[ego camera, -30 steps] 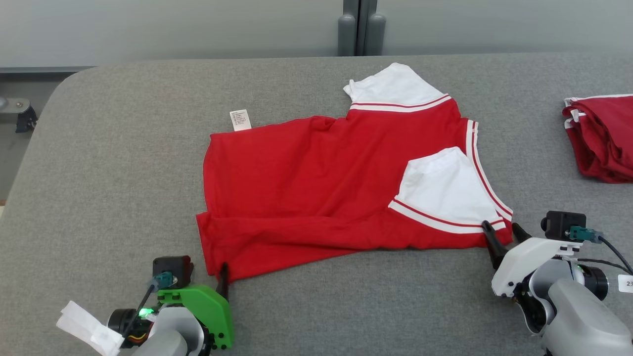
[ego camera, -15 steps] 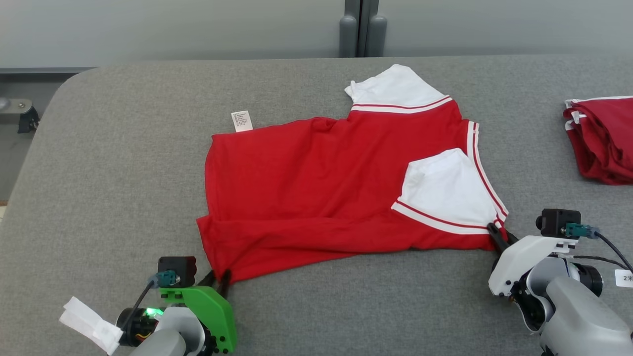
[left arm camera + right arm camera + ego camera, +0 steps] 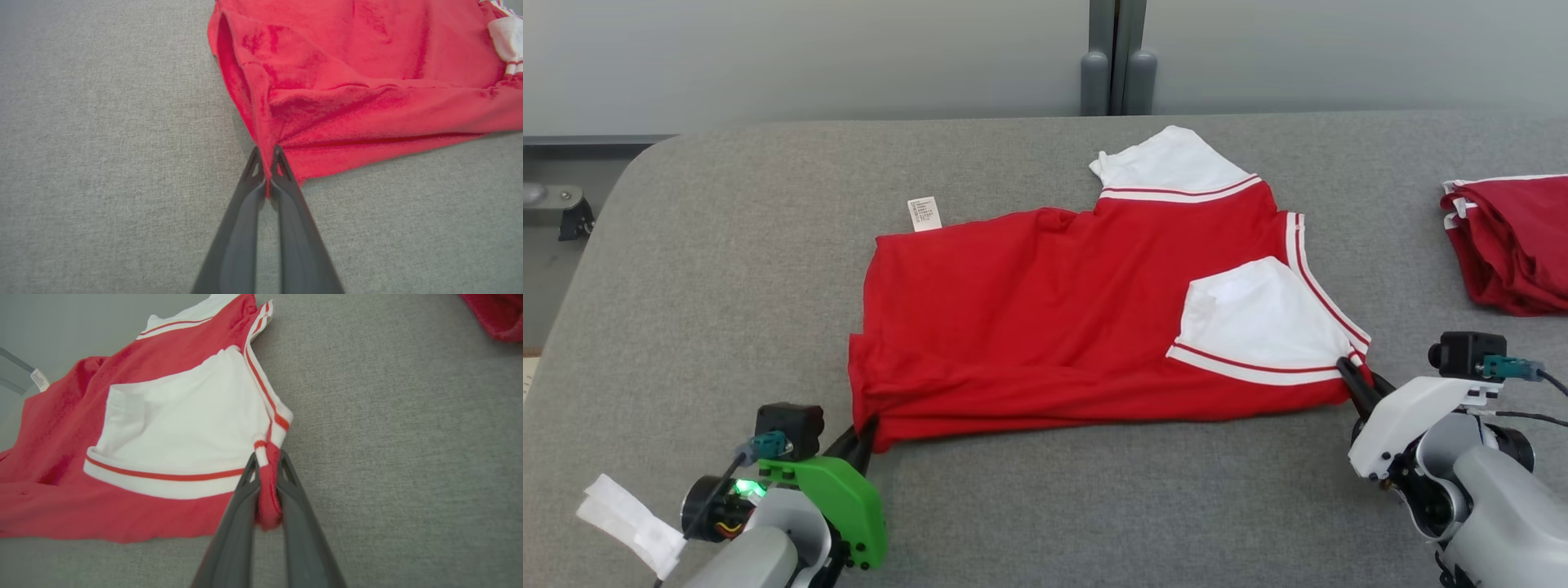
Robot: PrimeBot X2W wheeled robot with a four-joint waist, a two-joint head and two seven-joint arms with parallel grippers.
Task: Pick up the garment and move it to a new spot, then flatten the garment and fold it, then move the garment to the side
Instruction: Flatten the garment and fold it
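Observation:
The garment (image 3: 1054, 310) is a red shirt with white sleeves and striped trim, spread on the grey table (image 3: 1094, 506). My left gripper (image 3: 864, 431) is shut on the garment's near left hem corner, which bunches between the fingers (image 3: 266, 171). At the near right corner by the white sleeve (image 3: 1262, 322), my right gripper (image 3: 1357, 379) is shut on a pinch of red and white fabric (image 3: 267, 465). The near edge of the garment (image 3: 367, 134) is lifted and creased.
A second red garment (image 3: 1515, 245) lies bunched at the table's right edge, its corner also in the right wrist view (image 3: 496, 314). A white label (image 3: 925, 214) sticks out at the shirt's far edge. A grey wall with a dark post (image 3: 1117, 57) stands behind.
Both grippers went from open to shut on the garment's near corners. The left corner has been drawn to the left and lifted, wrinkling the near hem. The camera view tilted slightly.

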